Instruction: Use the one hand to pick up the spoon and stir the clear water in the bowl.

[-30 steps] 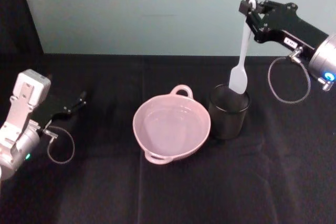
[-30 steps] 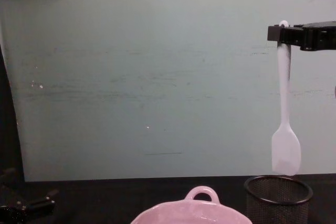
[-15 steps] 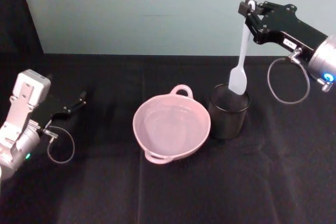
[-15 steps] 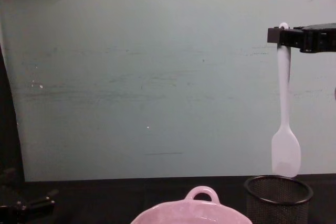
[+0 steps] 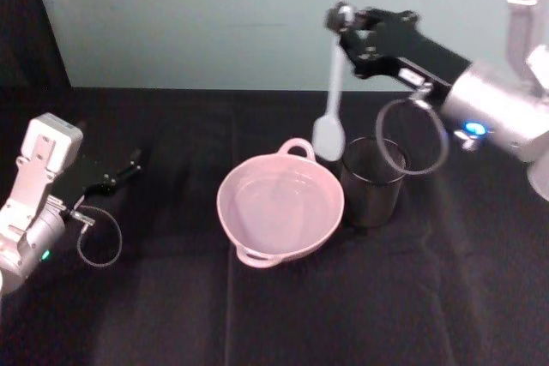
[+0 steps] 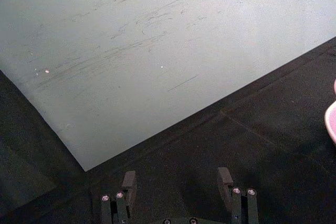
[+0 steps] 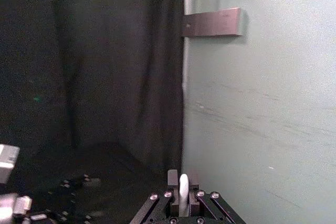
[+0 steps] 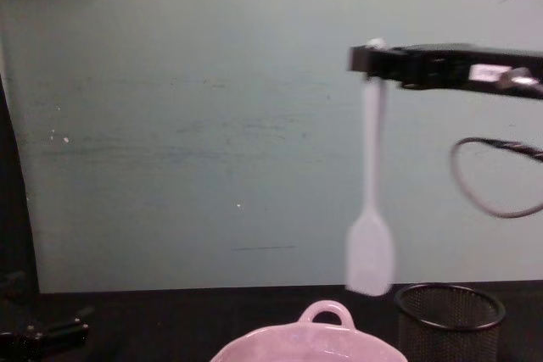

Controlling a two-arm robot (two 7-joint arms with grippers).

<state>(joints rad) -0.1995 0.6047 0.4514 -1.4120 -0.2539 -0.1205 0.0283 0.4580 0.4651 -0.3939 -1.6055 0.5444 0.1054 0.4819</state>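
Leftward went the right gripper [image 5: 343, 20], carrying the spoon [image 5: 328, 136] from above the black mesh cup [image 5: 371, 195] toward the bowl [image 5: 230, 212]. It was clamped on the handle's top end. The spoon hung upright, its head in the air at the bowl's one o'clock, near the rim's loop. Clear water [image 5: 279, 207] lay in the bowl. The left gripper [image 6: 176, 179] sat low over the tabletop [image 5: 171, 297] at the bowl's nine o'clock, well apart, its fingers spread wide.

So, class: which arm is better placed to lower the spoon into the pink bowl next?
Right. The right claw holds the spoon near the bowl's far rim; the left claw sits parked aside.
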